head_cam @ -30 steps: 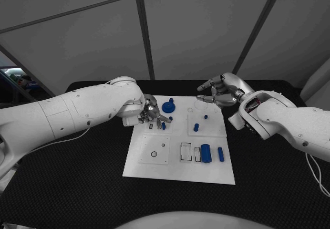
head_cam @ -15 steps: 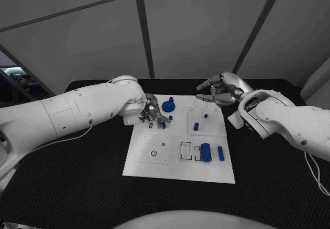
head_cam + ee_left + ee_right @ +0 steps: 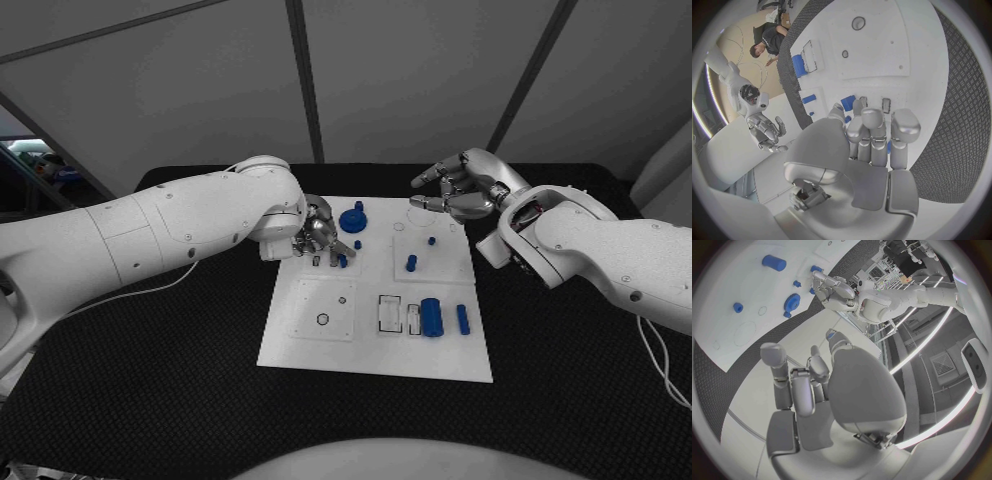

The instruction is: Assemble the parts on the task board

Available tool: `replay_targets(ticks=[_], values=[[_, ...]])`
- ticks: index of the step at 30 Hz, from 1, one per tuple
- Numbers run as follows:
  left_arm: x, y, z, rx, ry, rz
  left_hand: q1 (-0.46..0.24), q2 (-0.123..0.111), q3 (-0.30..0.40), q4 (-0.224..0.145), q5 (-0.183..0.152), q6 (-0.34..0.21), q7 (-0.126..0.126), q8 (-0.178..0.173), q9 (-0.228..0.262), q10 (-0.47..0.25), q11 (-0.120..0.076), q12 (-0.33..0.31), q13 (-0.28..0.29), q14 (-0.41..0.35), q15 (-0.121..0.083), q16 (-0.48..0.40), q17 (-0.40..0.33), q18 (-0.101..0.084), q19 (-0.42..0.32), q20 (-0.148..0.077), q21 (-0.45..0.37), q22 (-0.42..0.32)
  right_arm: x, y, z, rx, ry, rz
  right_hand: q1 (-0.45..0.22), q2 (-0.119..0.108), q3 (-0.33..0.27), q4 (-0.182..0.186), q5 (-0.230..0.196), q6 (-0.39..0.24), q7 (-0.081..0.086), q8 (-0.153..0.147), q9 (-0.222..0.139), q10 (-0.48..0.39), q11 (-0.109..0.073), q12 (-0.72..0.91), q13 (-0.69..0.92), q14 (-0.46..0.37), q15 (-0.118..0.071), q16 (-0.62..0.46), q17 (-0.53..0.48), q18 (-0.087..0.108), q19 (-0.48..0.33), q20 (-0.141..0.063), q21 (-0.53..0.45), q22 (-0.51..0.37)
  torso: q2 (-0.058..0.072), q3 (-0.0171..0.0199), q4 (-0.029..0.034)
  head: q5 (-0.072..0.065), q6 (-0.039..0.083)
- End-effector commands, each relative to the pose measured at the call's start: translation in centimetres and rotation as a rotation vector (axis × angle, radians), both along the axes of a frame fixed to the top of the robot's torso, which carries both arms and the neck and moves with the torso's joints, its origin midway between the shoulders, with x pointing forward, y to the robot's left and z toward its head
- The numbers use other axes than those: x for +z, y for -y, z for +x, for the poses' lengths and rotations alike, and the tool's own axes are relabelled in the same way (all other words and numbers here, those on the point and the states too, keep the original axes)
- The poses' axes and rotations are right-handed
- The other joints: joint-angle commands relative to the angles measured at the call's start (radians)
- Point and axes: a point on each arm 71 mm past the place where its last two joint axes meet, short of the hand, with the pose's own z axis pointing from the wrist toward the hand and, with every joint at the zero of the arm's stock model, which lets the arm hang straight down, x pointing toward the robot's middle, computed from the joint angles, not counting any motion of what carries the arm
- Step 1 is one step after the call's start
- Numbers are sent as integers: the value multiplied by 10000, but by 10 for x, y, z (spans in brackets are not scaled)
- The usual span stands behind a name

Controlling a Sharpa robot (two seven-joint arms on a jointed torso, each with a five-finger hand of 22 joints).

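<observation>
The white task board (image 3: 325, 345) lies in the middle of the black table. My left hand (image 3: 320, 238) hangs low over its far left part, fingers curled down, beside the blue gear (image 3: 353, 222). In the left wrist view that hand (image 3: 873, 145) has a sliver of a small blue part (image 3: 888, 146) showing between its curled fingers, and a blue peg (image 3: 848, 102) stands just past the fingertips. My right hand (image 3: 459, 192) is raised over the board's far right corner, fingers loosely apart and holding nothing; the right wrist view shows this hand (image 3: 811, 385) the same way.
Further parts sit on the board: a blue peg (image 3: 411, 265), a thick blue cylinder (image 3: 433, 318) and a slim blue bar (image 3: 463, 320) near the middle right. Bare black table (image 3: 144, 400) surrounds the board.
My right hand has stayed still over the board's far edge. My left hand has barely shifted over the same spot.
</observation>
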Motion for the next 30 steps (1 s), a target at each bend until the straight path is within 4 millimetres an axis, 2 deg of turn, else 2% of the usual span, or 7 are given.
replay_targets(ticks=[1, 7, 15, 21, 25, 29, 30], values=[[1, 1, 0, -95, -36, 117, 180, 36, 136, -33, 45, -59, -1, -75, 16, -57, -8, -30, -13, -38, 36, -67, 1, -165, -51, 0, 59, 26, 1, -1, 0, 76, -25, 10, -24, 112, 5, -34, 38, -36, -28, 36, -14, -60, 9, -52, -9, 634, -69, -38, 1193, 72, -59, -31, -69, -15, -2, -2, -2, -8, -13], [1, 2, 0, -110, -19, 88, 629, 221, 566, -227, 50, -113, -25, -181, 4, -86, -33, -54, -55, -46, 16, -80, -7, -164, -64, -17, 64, 59, 1, -1, 0, 92, -40, 2, -17, 120, 18, -40, 74, -39, -28, 43, -17, -61, 8, -56, -17, 634, -69, -41, 1191, 74, -59, -32, -80, -26, 4, 2, 4, -10, -21], [1, 2, 0, -101, 33, 24, 998, 236, 1165, -390, 36, -147, -40, -335, -40, -130, -49, -100, -117, -56, 5, -96, -13, -164, -86, -30, 58, 91, 0, -1, 0, 95, -58, -9, -12, 123, 27, -44, 98, -43, -27, 46, -18, -58, 7, -54, -17, 634, -70, -44, 1188, 75, -59, -33, -88, -36, 1, 2, 1, -8, -29], [2, 0, -1, -28, 77, -123, 1505, 142, 2494, -649, 50, -212, -46, -539, -105, -197, -69, -189, -203, -55, -26, -86, 12, -163, -98, -60, 57, 146, 0, -1, 1, 97, -69, -18, -8, 125, 32, -47, 112, -44, -28, 48, -19, -57, 8, -54, -17, 634, -71, -44, 1188, 75, -59, -33, -90, -38, -2, 1, 5, -10, -35], [2, -4, -2, 102, 29, -313, 1103, -657, 4922, -718, 33, -173, 47, -515, 35, -158, -76, -230, -272, -42, 25, -69, 48, -149, -103, -60, 62, 237, 0, -1, 1, 90, -77, -28, -7, 124, 35, -49, 125, -47, -27, 50, -20, -59, 7, -57, -22, 630, -71, -54, 1171, 80, -72, -34, -108, -68, -2, 1, 8, -4, -45], [3, -9, -3, 276, 51, -490, 524, -1212, 6328, -1006, -21, -216, 12, -376, 253, -102, -59, -211, -292, -12, 16, -28, 99, -177, -88, -33, 67, 306, 0, 0, 2, 65, -82, -41, -7, 123, 36, -50, 130, -48, -26, 50, -21, -66, 8, -65, -31, 627, -71, -60, 1159, 85, -86, -34, -123, -95, -10, 0, 19, 2, -42], [3, -10, -4, 325, 64, -536, 458, -1233, 6495, -1055, -20, -209, 5, -351, 285, -96, -51, -212, -300, -8, 12, -23, 105, -175, -83, -36, 71, 320, -1, 0, 2, 58, -82, -43, -7, 123, 36, -50, 131, -49, -26, 50, -21, -71, 8, -70, -37, 626, -71, -63, 1155, 86, -88, -34, -126, -100, -9, 2, 15, 6, -41]])
